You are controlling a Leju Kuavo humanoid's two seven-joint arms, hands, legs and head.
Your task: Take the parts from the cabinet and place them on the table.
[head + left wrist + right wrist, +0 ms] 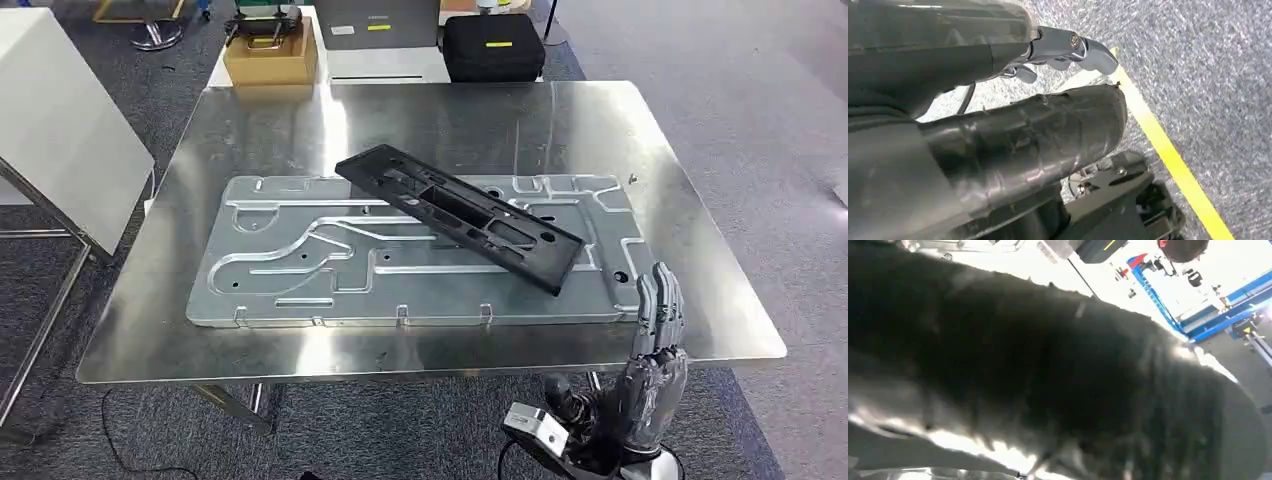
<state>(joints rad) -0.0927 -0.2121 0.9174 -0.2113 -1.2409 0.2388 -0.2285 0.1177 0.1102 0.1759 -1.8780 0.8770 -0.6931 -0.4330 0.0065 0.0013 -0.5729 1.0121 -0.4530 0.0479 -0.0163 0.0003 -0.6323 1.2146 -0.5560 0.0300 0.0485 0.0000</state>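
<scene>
The black plastic part [462,215] lay diagonally across the large stamped metal plate [300,270], both resting on the steel counter [700,300]. The right hand [655,345] stood upright at the counter's near right edge, fingers extended together, holding nothing, just beside the plate's corner. The left hand [1068,50] hung by the floor with nothing in its loosely curled fingers. The risk, as I judged it: any careless swing of the right hand could clip the plate's corner or the black part's near end and shove them askew.
</scene>
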